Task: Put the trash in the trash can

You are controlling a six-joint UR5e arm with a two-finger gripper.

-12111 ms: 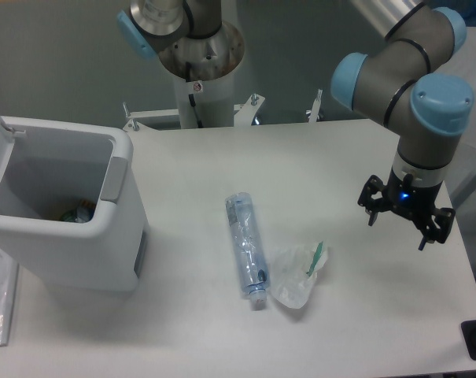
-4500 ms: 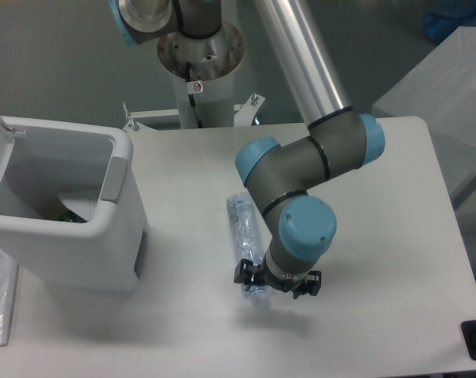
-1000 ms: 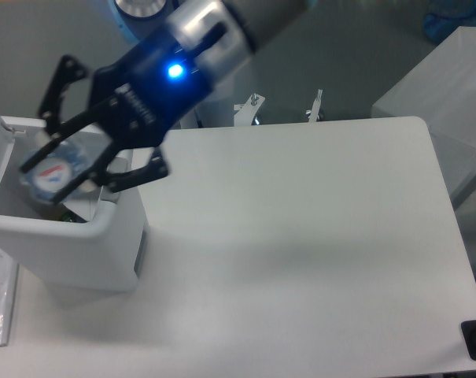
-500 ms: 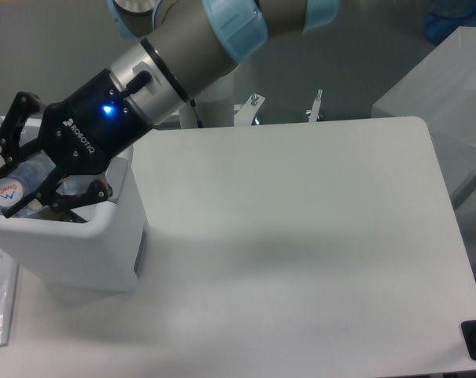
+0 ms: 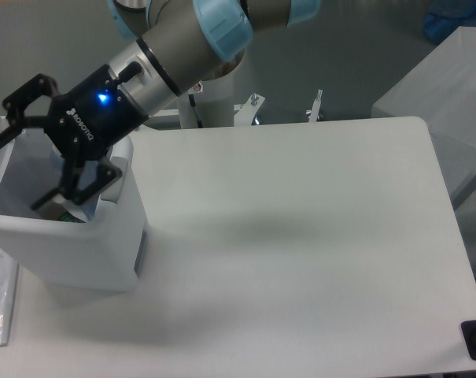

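While one arm (image 5: 198,39) reaches from the upper middle of the view down to the left, its single tool (image 5: 21,169) hangs over the mouth of the one trash can (image 5: 80,244) at the left edge of the worktop (image 5: 300,236). The arm's forearm slopes diagonally, its blue-capped joint near the top and its black wrist, lit by a small blue lamp, low and to the left. The tool points down and left into the can's opening. Its two black fingers (image 5: 29,98) stand wide apart, one above and one below, with nothing gripped between them.

One trash can is present: a boxy white bin with grey interior, its lid raised at the far left and its grey front tab facing the worktop. Inside, just under the lower finger, a small patch of green and clear material (image 5: 64,214) shows at the bottom. Whether this is the bottle, the wrapper or both cannot be determined, so neither a count of trash pieces nor the direction of any long axis can be recorded.
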